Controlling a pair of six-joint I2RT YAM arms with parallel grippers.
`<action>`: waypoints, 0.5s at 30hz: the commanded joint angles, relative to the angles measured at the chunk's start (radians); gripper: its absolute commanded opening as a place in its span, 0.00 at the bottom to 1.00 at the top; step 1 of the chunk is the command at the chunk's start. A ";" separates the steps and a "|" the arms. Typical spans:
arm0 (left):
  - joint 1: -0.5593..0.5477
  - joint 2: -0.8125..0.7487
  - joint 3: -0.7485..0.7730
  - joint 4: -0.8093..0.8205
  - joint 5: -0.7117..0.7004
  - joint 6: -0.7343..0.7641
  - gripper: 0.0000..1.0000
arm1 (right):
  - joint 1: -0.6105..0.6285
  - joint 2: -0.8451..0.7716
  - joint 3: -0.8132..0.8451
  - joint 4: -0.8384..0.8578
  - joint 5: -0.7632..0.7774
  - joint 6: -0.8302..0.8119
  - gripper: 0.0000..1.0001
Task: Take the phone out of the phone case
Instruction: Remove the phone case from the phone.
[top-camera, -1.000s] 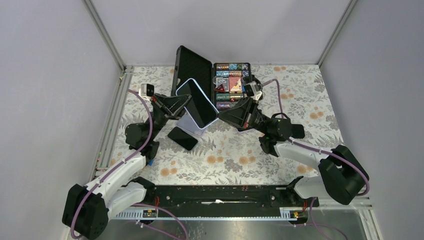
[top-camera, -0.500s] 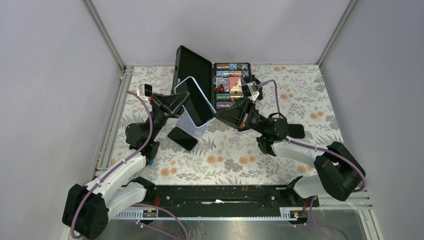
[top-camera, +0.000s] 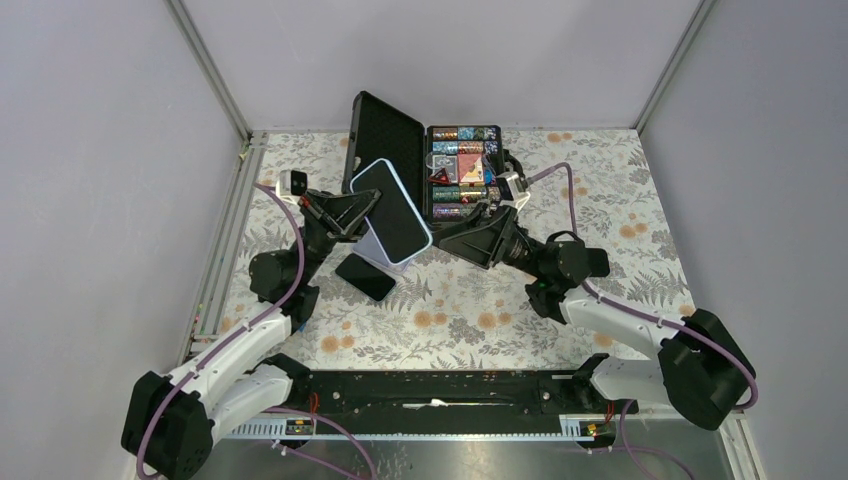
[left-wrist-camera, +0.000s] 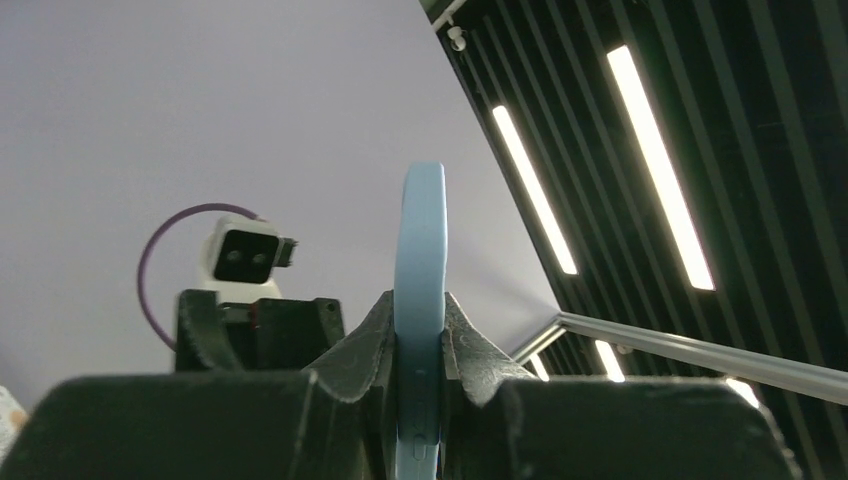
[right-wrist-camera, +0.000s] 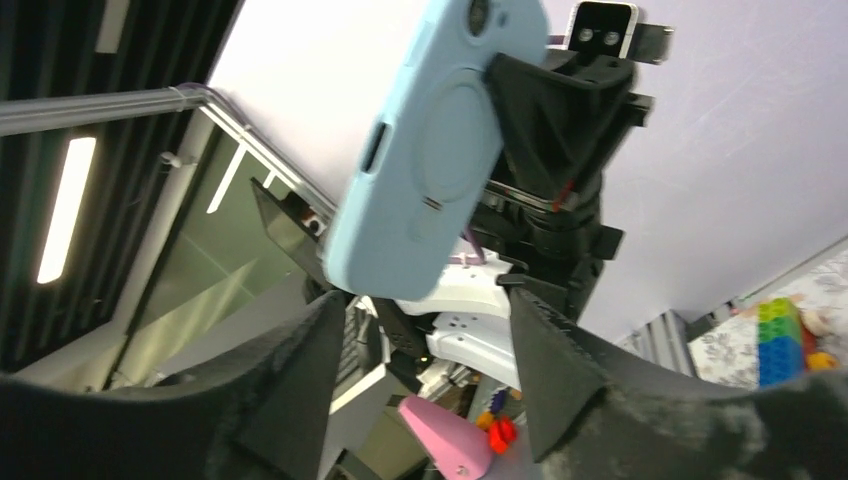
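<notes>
Above the floral desk (top-camera: 600, 190), the phone (top-camera: 392, 208) hung mid-air, not yet out of its case.
Left gripper (left-wrist-camera: 420, 315) clamped the phone case (right-wrist-camera: 420, 170); right gripper (top-camera: 448, 234) gaped empty beside it, likely needing to peel a corner next.

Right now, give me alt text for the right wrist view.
A light blue phone case, back toward the camera, is clamped by the left pincer. The right pincer stands open below it, not touching.

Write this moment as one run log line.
left tool: shut on phone case | right tool: open | phone: in case, lifted
</notes>
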 joint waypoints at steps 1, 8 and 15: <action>-0.005 -0.018 0.013 0.182 -0.012 -0.063 0.00 | 0.001 -0.041 -0.039 0.026 0.040 -0.087 0.74; -0.005 -0.034 0.006 0.106 -0.033 -0.008 0.00 | 0.039 -0.103 -0.048 -0.042 0.019 -0.226 0.82; -0.007 -0.078 0.019 -0.038 -0.070 0.081 0.00 | 0.279 -0.239 -0.025 -0.455 0.277 -0.776 0.82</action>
